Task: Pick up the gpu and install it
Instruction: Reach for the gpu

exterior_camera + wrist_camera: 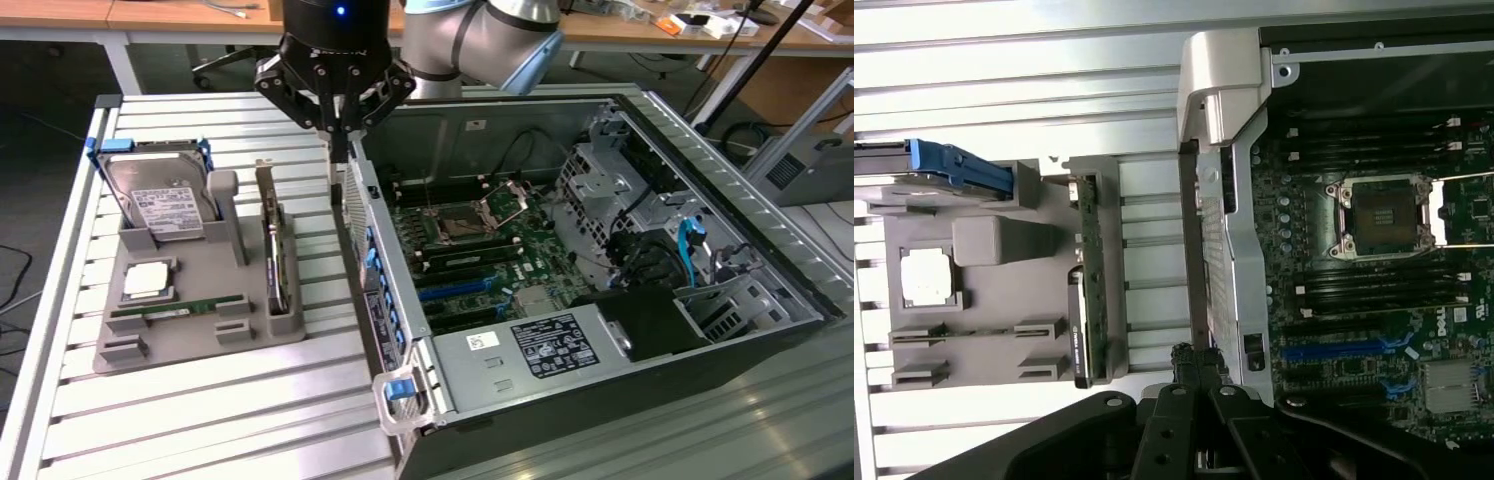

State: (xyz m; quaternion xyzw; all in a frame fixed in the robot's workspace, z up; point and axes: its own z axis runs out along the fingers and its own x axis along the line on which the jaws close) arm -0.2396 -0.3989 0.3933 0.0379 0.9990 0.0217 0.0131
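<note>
In the exterior view the gripper (336,150) hangs at twelve o'clock of the scene, its claw pressed together on nothing. The arm above it is cut off by the frame. The fingertips sit over the rear wall of the open computer case (467,125); whether they touch it I cannot tell. The gpu (275,262) stands on edge in the grey holder (187,345), at about seven o'clock from the gripper. It is seen nearly edge-on, so its face is hard to read. At ten o'clock on the holder leans the hard drive (160,205), with the CPU (147,281) and RAM stick (178,308) below it.

In the wrist view the gripper (1194,358) shows closed tips over the case (1224,90) wall, its base cut off. The gpu (1085,290) shows as a thin edge in the holder (994,290), between the case and the CPU (927,277). The hard drive (954,165) shows mostly its blue frame.
</note>
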